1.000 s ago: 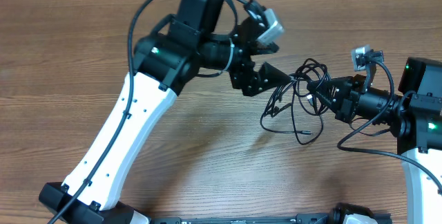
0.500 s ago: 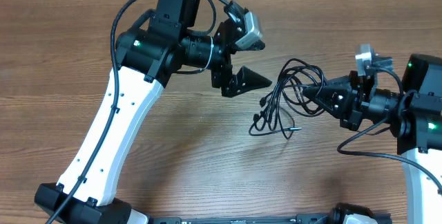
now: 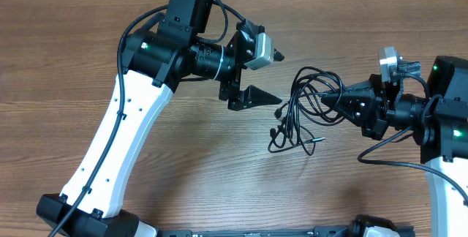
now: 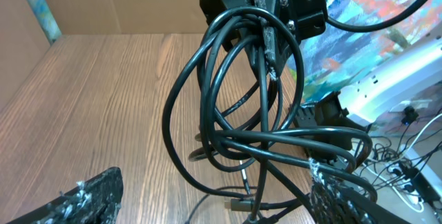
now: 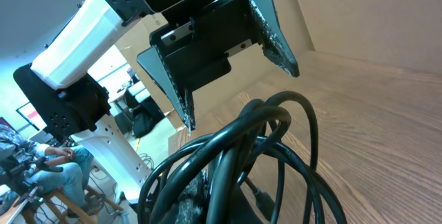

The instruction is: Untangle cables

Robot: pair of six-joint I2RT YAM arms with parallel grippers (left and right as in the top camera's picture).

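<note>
Now we see the cables (image 5: 231,156) bunched in tangled loops above the table (image 3: 73,32), pinched in our right jaws. Our left jaws stand spread just beside the bundle on its left, not touching it.

Overhead looks down; wrist cameras closely face the cables (image 4: 276,137).
</note>
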